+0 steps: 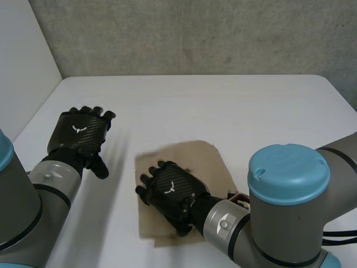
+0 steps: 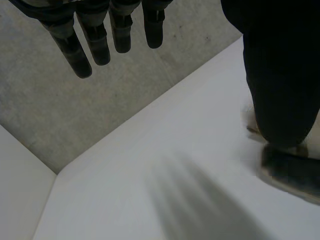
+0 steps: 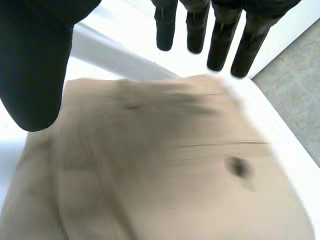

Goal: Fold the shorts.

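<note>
Right arm [image 1: 287, 184] is nearest, at the near corner. Its right hand [image 1: 170, 190] is over the tan shorts [image 1: 203, 159], fingers straight and spread, gripping nothing. Can't tell if the palm actually touches the cloth. Shorts lie as a compact folded packet, front-centre of the table [image 1: 234, 100]. Left hand [image 1: 78, 134] hovers well apart over bare table, fingers relaxed, empty. Risk: if the right hand pulls off sideways w/ contact, the top layer drags, the fold opens, and edges prob. skew.
</note>
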You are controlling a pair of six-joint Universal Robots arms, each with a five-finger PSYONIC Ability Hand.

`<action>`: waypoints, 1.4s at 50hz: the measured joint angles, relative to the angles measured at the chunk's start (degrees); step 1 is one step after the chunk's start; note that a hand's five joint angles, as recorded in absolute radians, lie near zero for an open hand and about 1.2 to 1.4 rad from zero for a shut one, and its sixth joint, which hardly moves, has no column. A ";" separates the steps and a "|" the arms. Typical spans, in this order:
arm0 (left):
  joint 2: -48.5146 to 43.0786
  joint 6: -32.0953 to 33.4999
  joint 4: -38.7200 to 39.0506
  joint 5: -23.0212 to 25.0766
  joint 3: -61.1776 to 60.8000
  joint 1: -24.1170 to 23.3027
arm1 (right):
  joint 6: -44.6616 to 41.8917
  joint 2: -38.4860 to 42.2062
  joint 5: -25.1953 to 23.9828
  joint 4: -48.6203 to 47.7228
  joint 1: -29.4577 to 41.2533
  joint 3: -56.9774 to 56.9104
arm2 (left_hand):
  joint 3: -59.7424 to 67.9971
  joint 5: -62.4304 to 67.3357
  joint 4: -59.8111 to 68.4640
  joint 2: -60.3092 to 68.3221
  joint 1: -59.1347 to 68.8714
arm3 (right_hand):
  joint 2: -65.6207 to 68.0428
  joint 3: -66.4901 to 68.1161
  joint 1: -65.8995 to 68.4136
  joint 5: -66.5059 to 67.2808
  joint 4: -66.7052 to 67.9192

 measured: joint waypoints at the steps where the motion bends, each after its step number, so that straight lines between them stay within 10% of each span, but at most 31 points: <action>1: -0.01 0.01 0.02 0.00 0.14 -0.01 | 0.23 -0.35 -0.02 -0.15 -0.11 0.05 | 0.00 0.00 0.00 0.00 0.00 | -0.68 -0.86 -0.23 -0.60 -0.59; 16: -2.62 -0.97 0.28 -0.28 8.39 -4.71 | 25.77 -17.04 0.16 -4.71 -12.11 0.40 | 0.00 0.00 0.00 0.00 0.00 | -1.56 -2.22 -0.39 -1.60 -1.08; 31: -21.73 -11.56 -6.11 -1.00 12.72 -13.34 | 22.76 2.28 4.35 5.08 -16.36 -3.43 | 0.00 0.00 0.00 0.00 0.00 | -1.56 -2.21 -0.39 -1.57 -1.08; 41: -28.23 -13.47 -8.71 -1.52 12.49 -12.21 | 19.95 9.83 9.81 5.77 -16.66 -5.65 | -0.01 0.00 -0.01 -1.18 -1.83 | -1.56 -2.21 -1.06 -1.57 -1.08; 57: -8.13 -11.85 -11.95 -1.91 20.59 -11.00 | 23.95 -7.47 12.59 4.30 -17.06 -11.11 | -0.24 -0.06 0.00 -1.74 -1.98 | -1.56 -2.22 -1.06 -1.57 -1.08; 70: -0.27 -12.50 -23.97 3.84 31.84 3.36 | 27.37 -17.13 25.91 6.83 -23.50 -16.43 | -0.24 -0.07 0.00 -1.74 -1.98 | -1.56 -2.22 -1.06 -1.57 -1.08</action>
